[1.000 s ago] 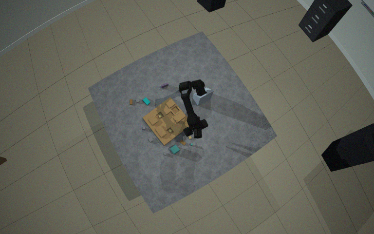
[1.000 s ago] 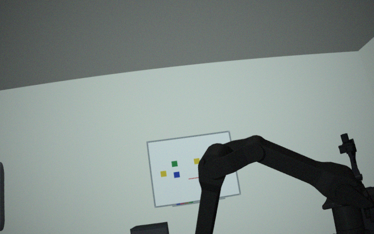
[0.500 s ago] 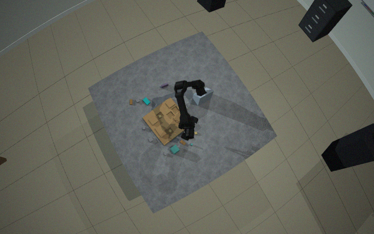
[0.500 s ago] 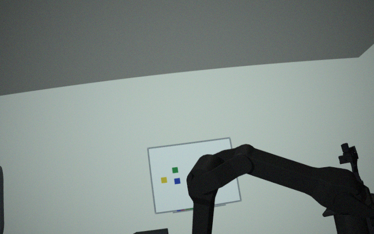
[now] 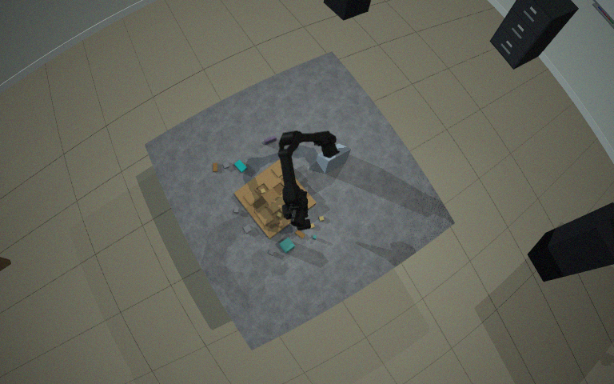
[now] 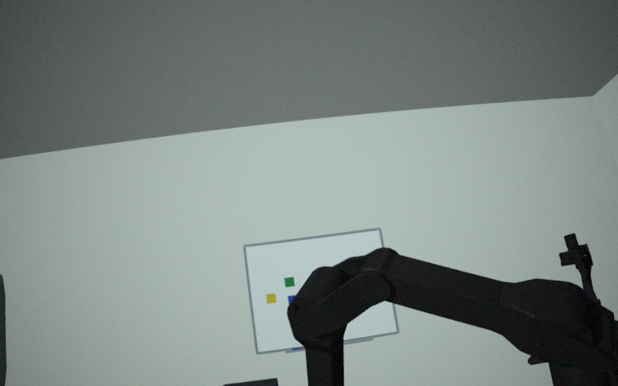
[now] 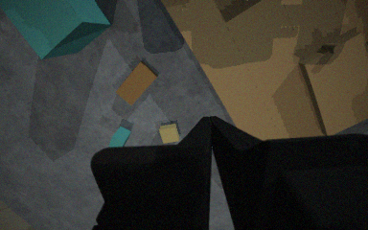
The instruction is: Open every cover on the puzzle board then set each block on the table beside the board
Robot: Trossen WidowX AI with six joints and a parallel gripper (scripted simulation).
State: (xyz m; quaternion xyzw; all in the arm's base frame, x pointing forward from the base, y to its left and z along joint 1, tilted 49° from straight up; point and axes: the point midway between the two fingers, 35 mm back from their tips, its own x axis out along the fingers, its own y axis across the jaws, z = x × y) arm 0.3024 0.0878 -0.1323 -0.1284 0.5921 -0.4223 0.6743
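The tan puzzle board (image 5: 253, 194) (image 7: 249, 91) lies on the grey table mat, with covers and wells in shadow. My gripper (image 5: 302, 222) (image 7: 209, 123) is shut with nothing between its fingers, low over the board's near right corner. In the wrist view a small yellow block (image 7: 169, 133), a small teal block (image 7: 120, 137) and an orange block (image 7: 137, 83) lie on the mat just left of the fingertips. A larger teal block (image 7: 53, 21) (image 5: 286, 245) lies farther off. In the overhead view a yellow block (image 5: 321, 218) lies right of the gripper.
More loose pieces lie around the board: a teal block (image 5: 240, 166), an orange one (image 5: 215, 166), a purple one (image 5: 269, 140) and small grey ones (image 5: 247, 229). The arm's grey base (image 5: 333, 158) stands behind the board. Dark cabinets (image 5: 575, 246) stand on the floor.
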